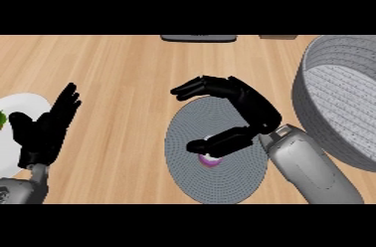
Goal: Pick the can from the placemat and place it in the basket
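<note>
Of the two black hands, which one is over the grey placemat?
The right hand. It arches over the round grey placemat, thumb beside the purple can. The left hand rests open at the left, fingers up, over the white plate.

A light wooden counter (132, 71) filled the view, its grain running front to back in pale tan planks. At the far edge, near the middle, lay a flat dark grey object (198, 38), only partly in view. Further right along that far edge sat a small brown object (277, 37), cut off. The light was even, with soft shadows.
</note>
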You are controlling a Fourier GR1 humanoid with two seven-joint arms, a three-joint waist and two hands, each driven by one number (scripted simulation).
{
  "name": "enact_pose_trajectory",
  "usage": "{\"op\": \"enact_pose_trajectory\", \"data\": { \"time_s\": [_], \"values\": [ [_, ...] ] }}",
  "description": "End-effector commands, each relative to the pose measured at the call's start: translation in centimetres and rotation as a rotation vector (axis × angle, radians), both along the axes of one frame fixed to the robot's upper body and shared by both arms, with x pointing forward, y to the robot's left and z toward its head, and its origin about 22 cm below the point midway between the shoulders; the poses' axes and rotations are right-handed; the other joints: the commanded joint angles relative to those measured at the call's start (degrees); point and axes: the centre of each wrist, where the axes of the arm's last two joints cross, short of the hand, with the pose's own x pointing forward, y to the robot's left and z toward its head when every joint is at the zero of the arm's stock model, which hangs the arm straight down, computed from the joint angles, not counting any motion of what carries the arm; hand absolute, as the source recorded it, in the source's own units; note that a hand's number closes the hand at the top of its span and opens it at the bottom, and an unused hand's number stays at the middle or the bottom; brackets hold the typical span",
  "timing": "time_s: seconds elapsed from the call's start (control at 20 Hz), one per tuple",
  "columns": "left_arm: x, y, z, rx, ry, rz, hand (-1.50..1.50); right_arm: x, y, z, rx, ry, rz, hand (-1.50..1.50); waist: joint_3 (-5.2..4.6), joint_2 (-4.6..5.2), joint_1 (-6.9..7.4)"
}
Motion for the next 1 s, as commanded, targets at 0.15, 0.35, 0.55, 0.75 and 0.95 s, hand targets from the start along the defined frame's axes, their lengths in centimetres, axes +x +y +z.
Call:
{"op": "enact_pose_trajectory", "data": {
  "time_s": [0.15, 0.35, 0.55, 0.75, 0.95],
  "values": [
    [1.6, 1.0, 0.7, -0.03, 0.041, 0.001, 0.0, -6.5, 10.2, 1.5, -0.089, -0.017, -0.077, -1.5, 0.1, -0.49, -1.52],
    [2.1, 1.8, 0.8, -0.027, 0.039, 0.01, 0.0, -5.3, 9.2, 5.9, -0.364, 0.023, -0.165, -1.5, 0.03, -0.74, -2.21],
    [2.0, 2.7, 0.9, -0.018, 0.061, 0.026, 0.0, -4.4, 8.1, 9.9, -0.629, -0.105, -0.379, -1.5, -0.11, -1.66, -3.54],
    [2.0, 2.3, 0.2, -0.023, 0.05, 0.039, 0.0, -3.2, 6.6, 14.7, -0.826, -0.121, -0.583, -1.5, -0.05, -1.2, -3.18],
    [2.1, 2.3, -0.7, -0.033, 0.04, 0.017, 0.0, -3.4, 7.0, 19.6, -0.924, -0.042, -0.549, -1.5, 0.05, -0.54, -1.89]
  ]
}}
